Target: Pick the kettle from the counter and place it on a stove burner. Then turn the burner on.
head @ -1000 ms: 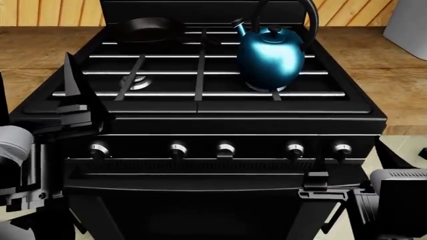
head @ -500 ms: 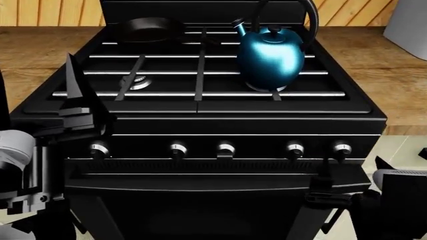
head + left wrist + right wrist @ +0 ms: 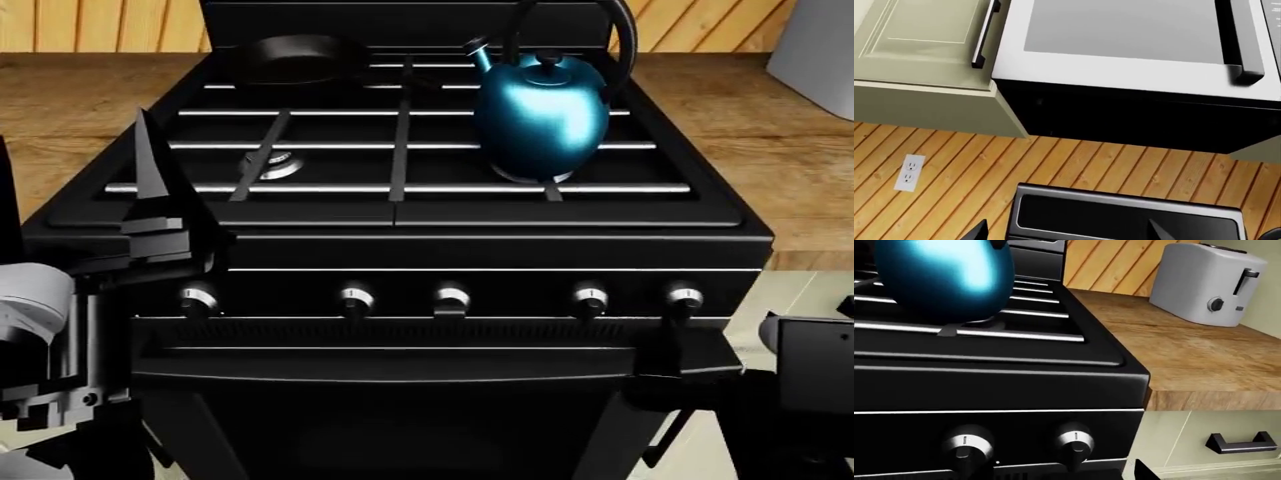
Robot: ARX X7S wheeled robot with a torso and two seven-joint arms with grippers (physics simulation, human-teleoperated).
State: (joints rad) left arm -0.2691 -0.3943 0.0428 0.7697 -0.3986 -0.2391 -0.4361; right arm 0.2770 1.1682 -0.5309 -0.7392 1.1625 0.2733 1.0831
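The teal kettle stands upright on the grate over the front-right stove burner of the black range; its round body fills the right wrist view's corner. My right gripper hangs low in front of the range, just below the two rightmost knobs, open and empty, with one fingertip showing. My left gripper stands open at the range's front-left corner, fingers pointing up, holding nothing. The wood counter flanks the range.
A black frying pan sits on the back-left burner; the front-left burner is bare. Several knobs line the front panel. A pale toaster stands on the right counter. The left wrist view shows a microwave above the wall.
My right gripper has shifted right and risen slightly toward the rightmost knobs. The kettle and left arm have stayed put.
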